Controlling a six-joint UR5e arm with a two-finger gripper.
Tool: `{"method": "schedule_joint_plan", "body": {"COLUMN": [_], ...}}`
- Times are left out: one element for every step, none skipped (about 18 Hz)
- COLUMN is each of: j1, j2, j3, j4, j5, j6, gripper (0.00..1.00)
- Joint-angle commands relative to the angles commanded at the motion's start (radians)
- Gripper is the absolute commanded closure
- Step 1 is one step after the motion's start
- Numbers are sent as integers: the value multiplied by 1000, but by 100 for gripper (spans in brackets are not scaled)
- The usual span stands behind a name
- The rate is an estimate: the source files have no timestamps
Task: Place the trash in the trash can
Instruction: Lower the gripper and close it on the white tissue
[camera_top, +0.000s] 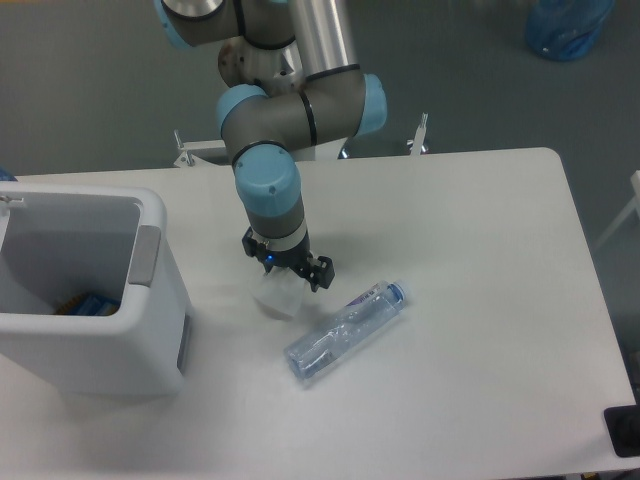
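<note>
1. My gripper (283, 277) sits right over the paper wad (277, 297), and its fingers are mostly hidden from this view, but I can tell that they are spread and not yet pinched on the paper.
2. That wad lies on the table (480, 250), between the trash can (150, 330) and the plastic bottle (346, 331), just beside the bottle's base end.
3. I judge the wad to be very light and soft. It should crush and take any grip, so I would pinch it across its middle bulk and not at a loose fold that might tear or pull free.
4. The bottle lies on its side, blue cap (398, 293) pointing away from the bin. It looks empty, thin-walled and crinkled, so likely light, slippery and prone to roll or buckle. I would take it across the body near its middle.
5. The trash can stands at the table's left edge, open at the top. Something blue and orange (88, 303) lies at the bottom; I cannot make out what.
</note>
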Motion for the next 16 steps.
{"method": "schedule_joint_plan", "body": {"j1": [2, 2, 2, 5, 8, 11, 15, 21, 31, 41, 52, 70, 89, 101, 113, 120], "j2": [2, 2, 2, 2, 2, 3, 6, 8, 14, 35, 47, 57, 75, 84, 92, 97], "j3": [-2, 1, 3, 5, 6, 11, 14, 24, 31, 32, 34, 37, 43, 55, 73, 93], "j4": [0, -3, -5, -6, -6, -11, -14, -17, -20, -20, -20, -20, -18, -18, -18, -18], "j5": [0, 0, -2, -3, -3, -5, -9, -12, -15, -40, -79, -128, -174, -207, -230, -250], "j6": [3, 5, 6, 6, 6, 6, 6, 5, 2, -3, -5, -6, -9, -12, -15, -29], "gripper": [93, 100, 100, 100, 100, 100, 100, 100, 100, 100, 100, 100, 100, 100, 100, 100]}}
